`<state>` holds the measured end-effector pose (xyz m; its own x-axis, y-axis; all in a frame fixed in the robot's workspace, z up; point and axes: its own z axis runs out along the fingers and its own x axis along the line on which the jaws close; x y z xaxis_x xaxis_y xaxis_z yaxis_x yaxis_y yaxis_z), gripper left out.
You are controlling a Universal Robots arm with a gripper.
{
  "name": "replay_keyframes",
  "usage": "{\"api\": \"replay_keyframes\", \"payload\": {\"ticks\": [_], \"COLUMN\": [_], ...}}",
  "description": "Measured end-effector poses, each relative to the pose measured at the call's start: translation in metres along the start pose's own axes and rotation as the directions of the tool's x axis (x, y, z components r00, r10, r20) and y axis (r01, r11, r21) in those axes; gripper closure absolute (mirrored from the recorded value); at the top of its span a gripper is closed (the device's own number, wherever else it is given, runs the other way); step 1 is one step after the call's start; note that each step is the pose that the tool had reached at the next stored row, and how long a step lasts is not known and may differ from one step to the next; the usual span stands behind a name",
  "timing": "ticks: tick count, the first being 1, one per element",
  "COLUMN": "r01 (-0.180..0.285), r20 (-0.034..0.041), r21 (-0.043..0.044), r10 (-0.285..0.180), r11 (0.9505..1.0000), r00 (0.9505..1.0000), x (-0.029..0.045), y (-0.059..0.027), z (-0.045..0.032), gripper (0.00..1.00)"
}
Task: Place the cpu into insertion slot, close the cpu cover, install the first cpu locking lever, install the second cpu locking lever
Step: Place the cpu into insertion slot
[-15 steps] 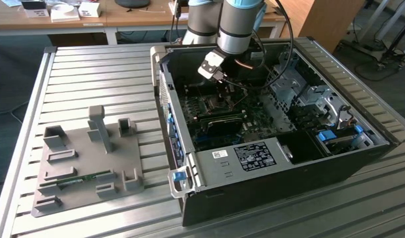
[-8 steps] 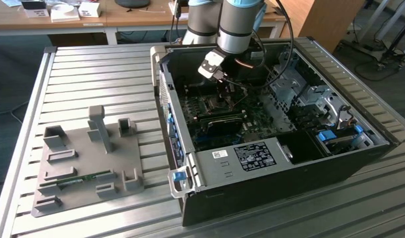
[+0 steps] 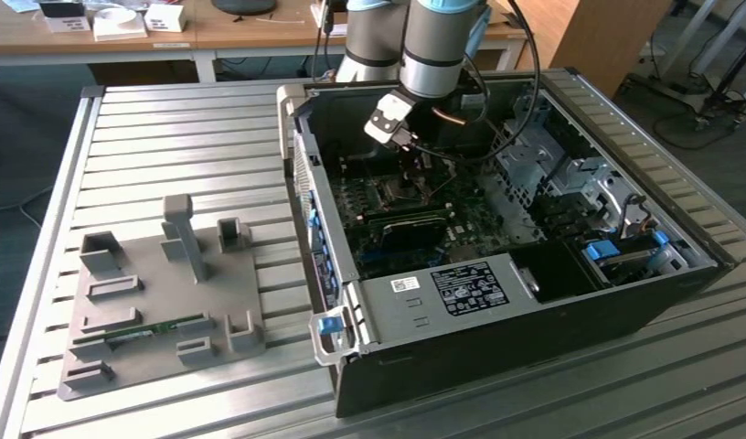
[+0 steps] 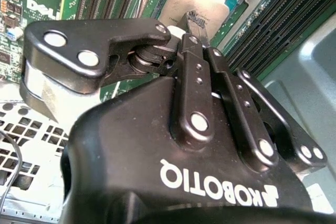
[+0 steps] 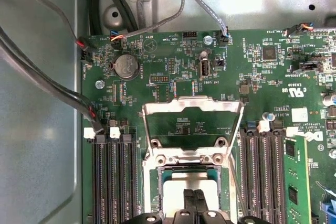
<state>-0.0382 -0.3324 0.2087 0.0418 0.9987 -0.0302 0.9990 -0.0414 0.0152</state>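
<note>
A small flat square cpu [image 5: 173,192] with a silver-grey metal top lies flat inside the square, metal-rimmed insertion slot [image 5: 153,192]. The slot sits near the middle of the green motherboard [image 5: 173,66], between banks of long black memory slots [image 5: 113,177]. The thin silvery frame-shaped cpu cover [image 5: 191,104] stands swung open on its hinge, probably to leave the slot reachable from above. The black gripper [image 5: 194,203] has its fingers pressed together with nothing between them. Its tips are at the chip's top, but contact cannot be judged. The grey arm [image 3: 434,55] reaches steeply down into the open black computer case [image 3: 532,320].
</note>
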Motion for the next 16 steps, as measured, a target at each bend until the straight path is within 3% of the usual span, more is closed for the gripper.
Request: {"api": "replay_keyframes", "payload": {"ticks": [16], "r01": [0.001], "r20": [0.0], "r21": [0.0], "r10": [-0.001], "r11": [1.0], "r00": [1.0], "x": [0.0001], "y": [-0.0034], "z": [0.0059], "gripper": [0.9]}}
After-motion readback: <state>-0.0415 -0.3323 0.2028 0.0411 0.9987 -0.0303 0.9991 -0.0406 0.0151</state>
